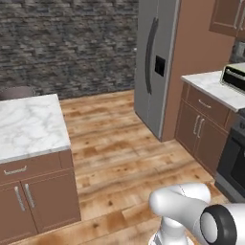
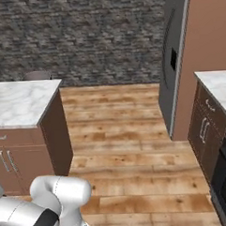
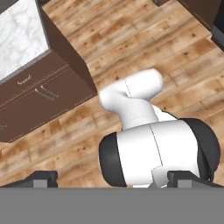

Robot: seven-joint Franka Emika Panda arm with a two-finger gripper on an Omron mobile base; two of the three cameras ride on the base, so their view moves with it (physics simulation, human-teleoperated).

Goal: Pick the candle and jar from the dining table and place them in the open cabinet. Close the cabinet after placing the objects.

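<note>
Gripper spread wide and empty above the wooden floor.

One dining table stood at nine o'clock in the left base view, its marble corner and two silver door handles facing the open floor; one grey fridge at one o'clock; one marble counter at three o'clock, carrying what looked like one toaster oven, cropped by the edge; a broad lane of bare planks ran between table and counter.

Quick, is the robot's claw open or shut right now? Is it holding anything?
Claw: open, its two tips wide apart, holding nothing.
</note>
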